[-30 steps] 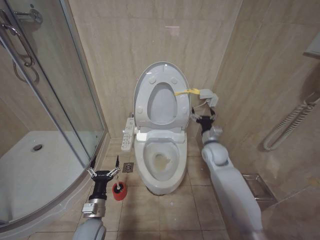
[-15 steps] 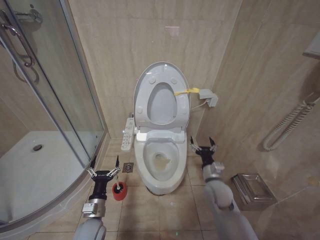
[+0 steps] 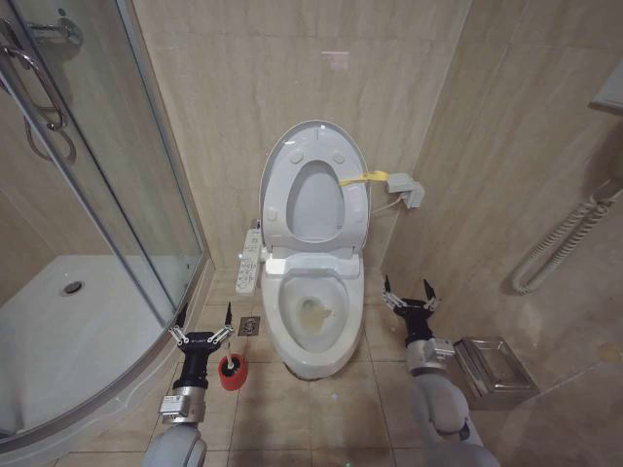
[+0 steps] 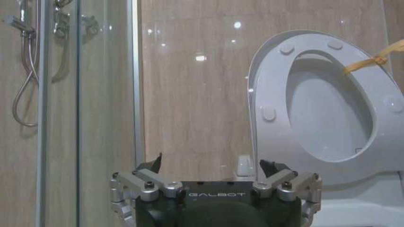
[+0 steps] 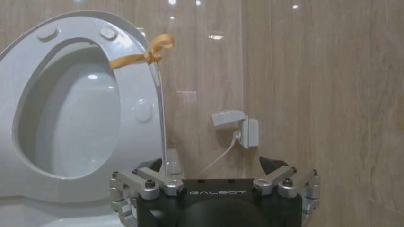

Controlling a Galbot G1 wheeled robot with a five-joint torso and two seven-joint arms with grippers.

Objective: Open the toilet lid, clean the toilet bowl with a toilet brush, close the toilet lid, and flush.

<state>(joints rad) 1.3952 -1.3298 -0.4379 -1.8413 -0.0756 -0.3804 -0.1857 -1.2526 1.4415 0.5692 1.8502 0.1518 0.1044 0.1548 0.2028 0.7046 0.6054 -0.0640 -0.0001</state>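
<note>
The toilet lid (image 3: 280, 161) stands raised against the wall with the seat ring up in front of it, and a yellow strap (image 3: 362, 179) hangs at its right edge. Below it the toilet bowl (image 3: 313, 342) lies uncovered, with some brownish dirt inside. The toilet brush (image 3: 231, 364) stands in its red holder cup (image 3: 230, 378) on the floor left of the bowl. My left gripper (image 3: 201, 332) hovers open just above and left of the cup. Right of the bowl, well above the floor, my right gripper (image 3: 409, 295) is open and holds nothing. The raised lid (image 4: 271, 94) (image 5: 142, 75) also faces both wrist cameras.
A white button panel (image 3: 251, 261) runs along the bowl's left side, with a floor drain (image 3: 249, 326) near it. The glass shower door (image 3: 146, 175) and curved shower tray (image 3: 58, 331) take up the left. A metal box is mounted on the wall at the right; a wall box (image 3: 407, 190) is mounted by the strap.
My right arm has drawn back from beside the raised lid and dropped a little, to the right of the bowl. The left arm, brush and lid have not moved.
</note>
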